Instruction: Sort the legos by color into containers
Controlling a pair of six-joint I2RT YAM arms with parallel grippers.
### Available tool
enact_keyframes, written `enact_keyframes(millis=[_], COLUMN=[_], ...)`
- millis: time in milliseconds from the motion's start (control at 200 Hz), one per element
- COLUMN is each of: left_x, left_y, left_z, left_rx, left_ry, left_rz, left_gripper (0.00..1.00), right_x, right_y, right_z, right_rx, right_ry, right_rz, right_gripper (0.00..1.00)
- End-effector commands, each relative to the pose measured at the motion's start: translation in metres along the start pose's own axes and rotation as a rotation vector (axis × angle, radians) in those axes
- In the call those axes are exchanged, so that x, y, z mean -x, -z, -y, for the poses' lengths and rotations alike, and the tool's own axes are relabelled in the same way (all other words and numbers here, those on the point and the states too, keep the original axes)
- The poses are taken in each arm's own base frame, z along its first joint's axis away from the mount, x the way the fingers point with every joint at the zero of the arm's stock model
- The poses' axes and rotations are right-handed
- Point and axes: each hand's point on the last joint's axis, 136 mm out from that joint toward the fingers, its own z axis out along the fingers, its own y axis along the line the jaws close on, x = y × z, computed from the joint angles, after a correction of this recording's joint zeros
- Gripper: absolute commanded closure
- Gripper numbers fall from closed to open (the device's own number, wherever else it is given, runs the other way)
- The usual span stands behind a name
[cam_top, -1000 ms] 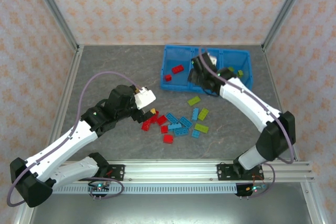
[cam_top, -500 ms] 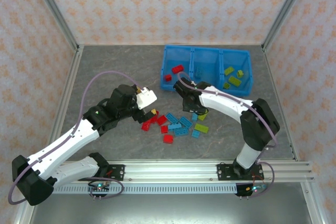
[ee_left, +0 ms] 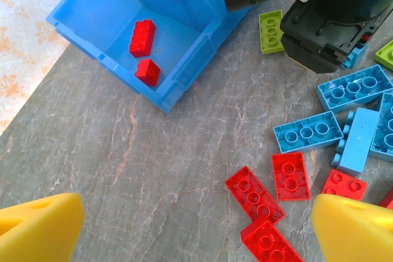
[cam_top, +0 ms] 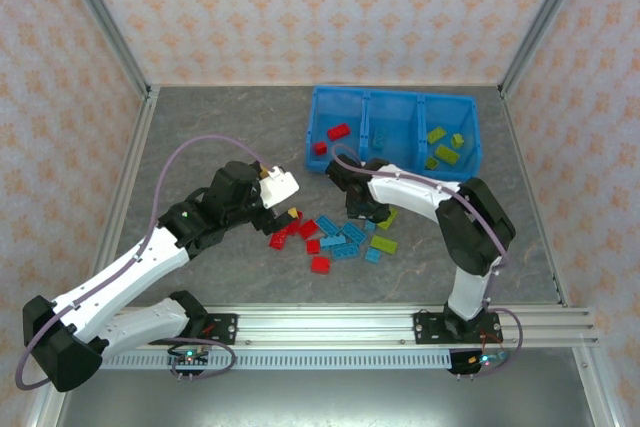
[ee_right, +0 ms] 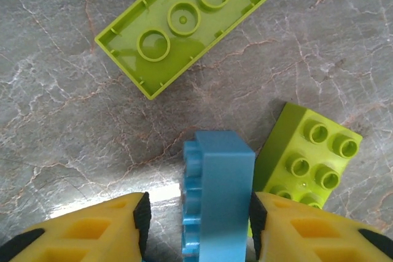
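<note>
The blue tray (cam_top: 395, 97) stands at the back, with two red legos (cam_top: 338, 131) in its left compartment and green legos (cam_top: 440, 152) in its right one. Loose red (cam_top: 300, 232), light blue (cam_top: 340, 237) and green (cam_top: 383, 244) legos lie mid-table. My right gripper (cam_top: 365, 215) is down in this pile. Its jaws straddle a light blue brick (ee_right: 221, 188) standing on edge, the right pad (ee_right: 256, 225) touching it and the left pad (ee_right: 142, 219) a small gap away. My left gripper (ee_left: 196, 231) hangs wide open above bare table beside red bricks (ee_left: 254, 194).
A green brick lying studs-down (ee_right: 183, 29) and a studded green brick (ee_right: 307, 157) sit close to the right gripper. The right wrist's black body (ee_left: 325, 35) stands between the pile and the tray's left compartment (ee_left: 184, 72). Metal frame posts and patterned walls ring the table.
The right arm swung from over the tray down to the pile, and its jaws narrowed around the light blue brick. The left arm hardly moved.
</note>
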Motion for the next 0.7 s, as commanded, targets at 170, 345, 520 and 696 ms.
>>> enact_keyframes(millis=[170, 345, 520, 696], left_x=[-0.001, -0.002, 0.000, 0.001], left_y=[0.004, 0.004, 0.005, 0.007], left_z=[0.000, -0.001, -0.001, -0.001], left_rx=[0.012, 0.016, 0.014, 0.014], left_ry=[-0.012, -0.015, -0.014, -0.014], left_rz=[-0.005, -0.009, -0.003, 0.005], left_gripper=[0.04, 0.04, 0.04, 0.04], right_x=[0.001, 0.012, 0.062, 0.139], right_y=[-0.013, 0.008, 0.081, 0.145], right_z=[-0.010, -0.007, 0.007, 0.041], right_rx=[0.006, 0.034, 0.106, 0.166], right_ry=[-0.013, -0.048, -0.117, -0.292], right_rz=[-0.014, 0.045, 0.306, 0.603], right_gripper=[0.61, 0.81, 0.84, 0.84])
